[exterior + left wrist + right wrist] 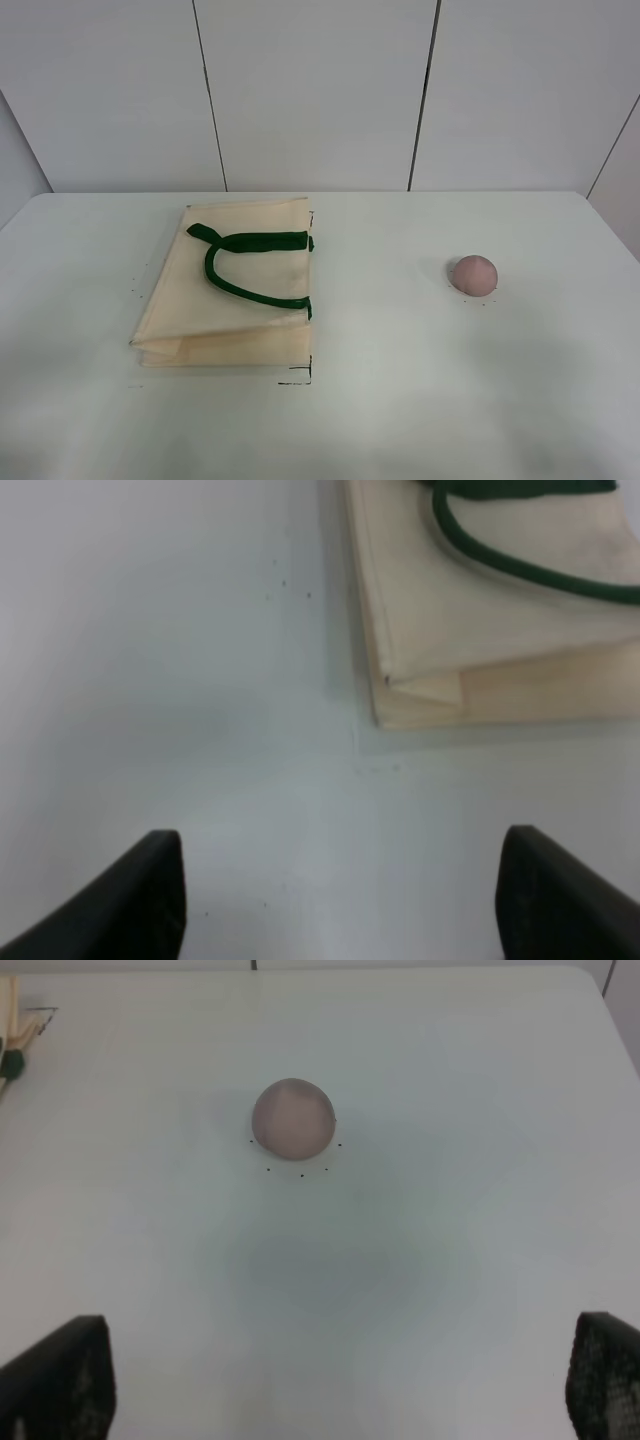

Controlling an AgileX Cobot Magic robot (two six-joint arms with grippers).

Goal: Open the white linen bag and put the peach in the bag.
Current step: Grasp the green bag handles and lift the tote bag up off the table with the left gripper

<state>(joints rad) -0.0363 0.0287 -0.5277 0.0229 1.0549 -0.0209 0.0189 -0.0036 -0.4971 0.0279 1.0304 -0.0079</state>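
Observation:
The white linen bag (232,285) lies flat and closed on the table's left half, its dark green handles (250,262) resting on top. The peach (474,274), a dusty-pink ball, sits alone on the right half. Neither arm shows in the exterior high view. In the left wrist view my left gripper (340,900) is open and empty, its fingertips (150,890) wide apart, short of the bag's near corner (420,685). In the right wrist view my right gripper (345,1390) is open and empty, with the peach (293,1117) well ahead of it.
The white table (400,400) carries small black corner marks (300,378) by the bag and dots around the peach. A white panelled wall (320,90) stands behind the table's far edge.

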